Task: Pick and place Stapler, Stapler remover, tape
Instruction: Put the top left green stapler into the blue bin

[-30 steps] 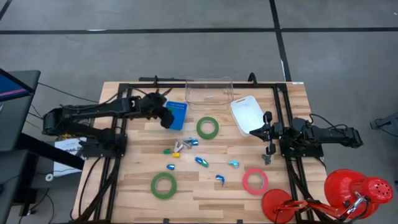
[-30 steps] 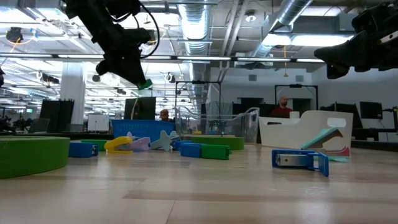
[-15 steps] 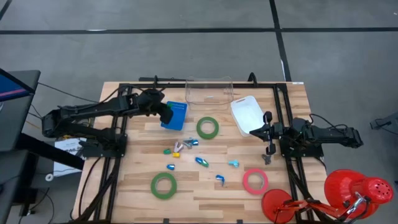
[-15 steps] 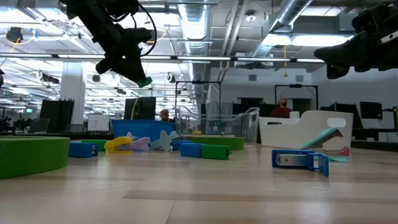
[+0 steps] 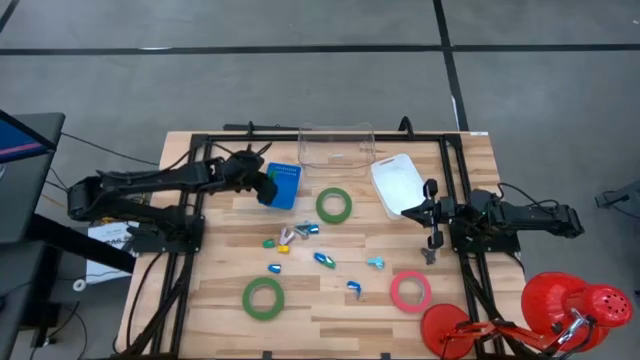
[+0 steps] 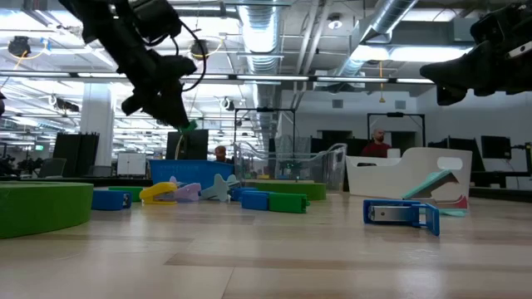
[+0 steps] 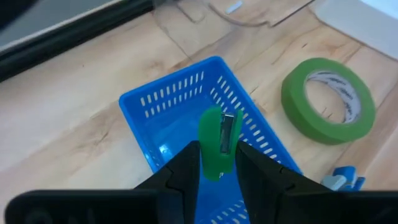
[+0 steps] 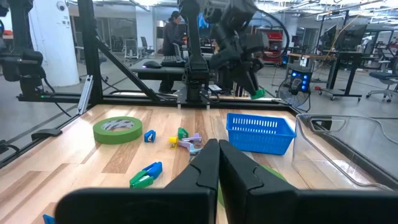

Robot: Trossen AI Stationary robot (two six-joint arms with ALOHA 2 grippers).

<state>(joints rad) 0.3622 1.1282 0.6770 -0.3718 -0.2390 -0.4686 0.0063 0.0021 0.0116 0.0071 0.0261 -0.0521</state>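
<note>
I am holding my left gripper [image 7: 217,163] in the air above the blue basket [image 7: 186,118], at the far left part of the table [image 5: 330,305], and its fingers [image 7: 186,171] are pinching a small green stapler [image 7: 217,143], which is hanging over the basket's open inside without touching it. In the low view the same green piece [image 6: 190,127] is showing at the tip of that gripper [image 6: 170,112], well above the basket's rim. One green roll of tape [image 5: 334,205] is lying flat just right of the basket, a second green roll [image 5: 263,297] is lying near the front left, and the pinkish-red roll [image 5: 410,290] is lying at the front right. Between them, small coloured staplers and removers [image 5: 300,232] are lying scattered on the wood. I am keeping my right gripper [image 5: 432,215] at the right side of the table beside the white tray [image 5: 397,180], its fingers [image 8: 205,165] pressed together on nothing.
</note>
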